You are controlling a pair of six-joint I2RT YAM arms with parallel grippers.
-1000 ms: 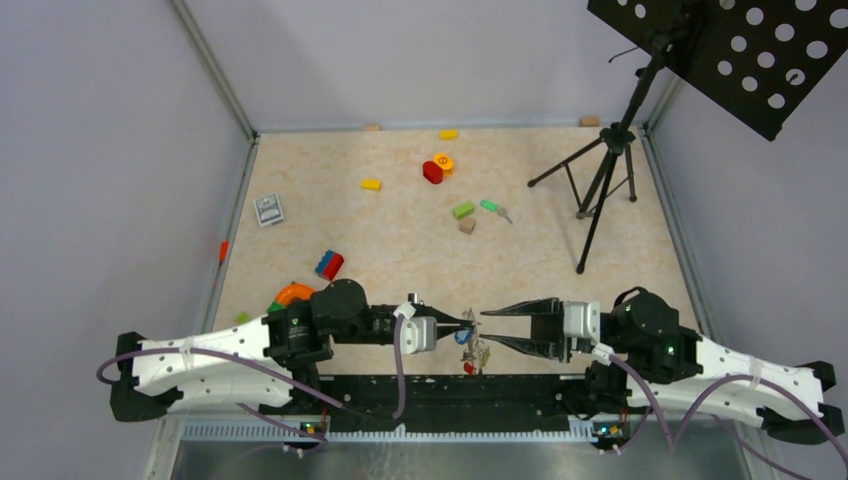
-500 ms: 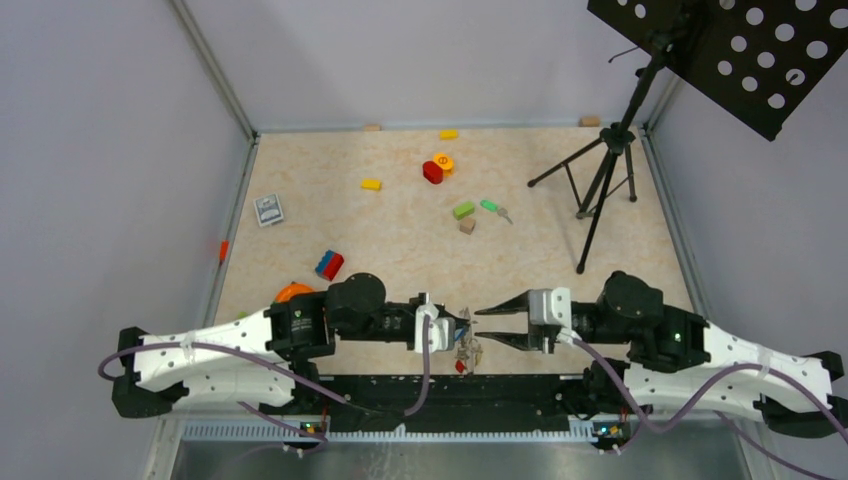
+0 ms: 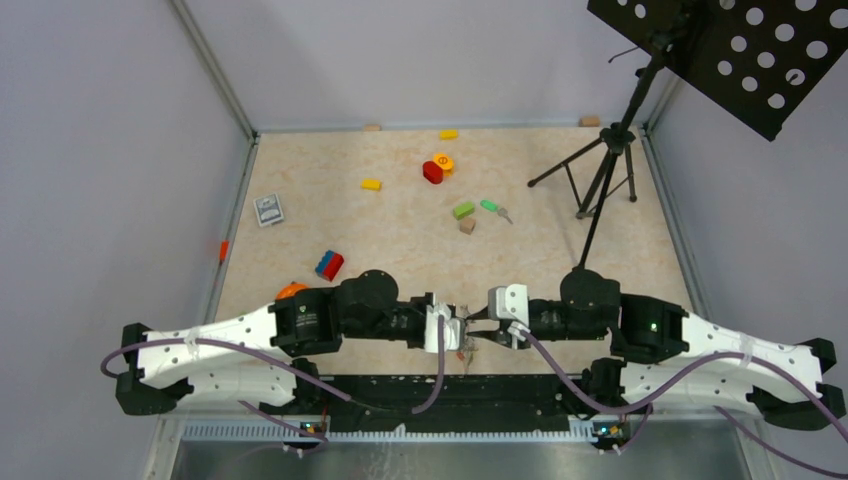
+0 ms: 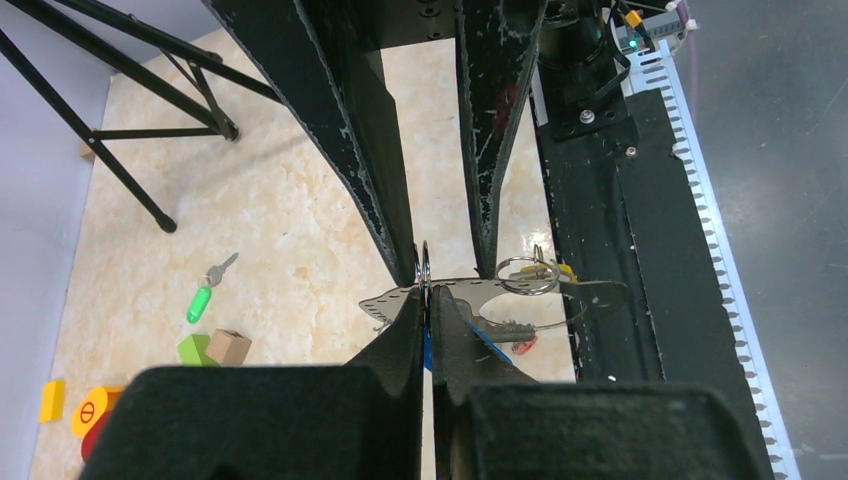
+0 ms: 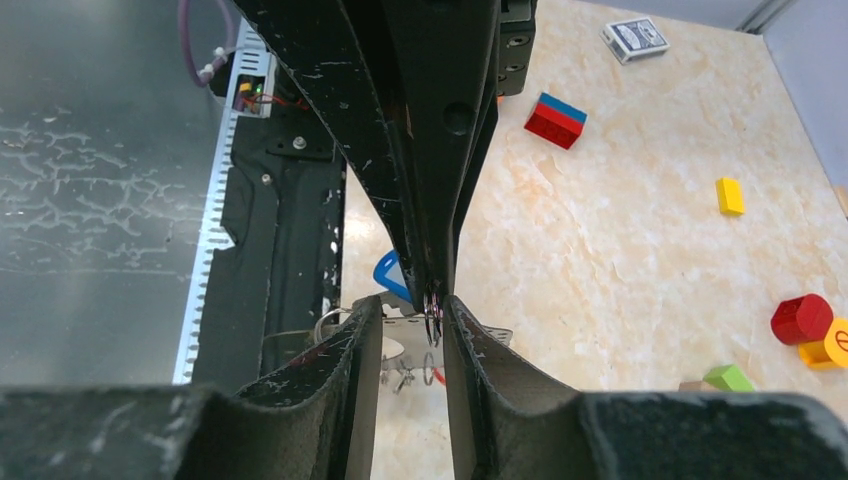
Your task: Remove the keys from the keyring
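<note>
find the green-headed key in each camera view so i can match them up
Top external: green-headed key, right of centre on the table, just right of the green block.
Left wrist: the key at far left, just above that block.
Right wrist: not in it.
Shared landmark: the green block, bottom right in the right wrist view.

We see matt black fingers [image 4: 355, 140] scuffed with pale scratches. On the keyring [image 4: 527, 275] the small ring is thin, shiny metal. The blue key head [image 5: 392, 272] looks like smooth plastic. The table [image 4: 280, 230] is smooth, marbled beige.
</note>
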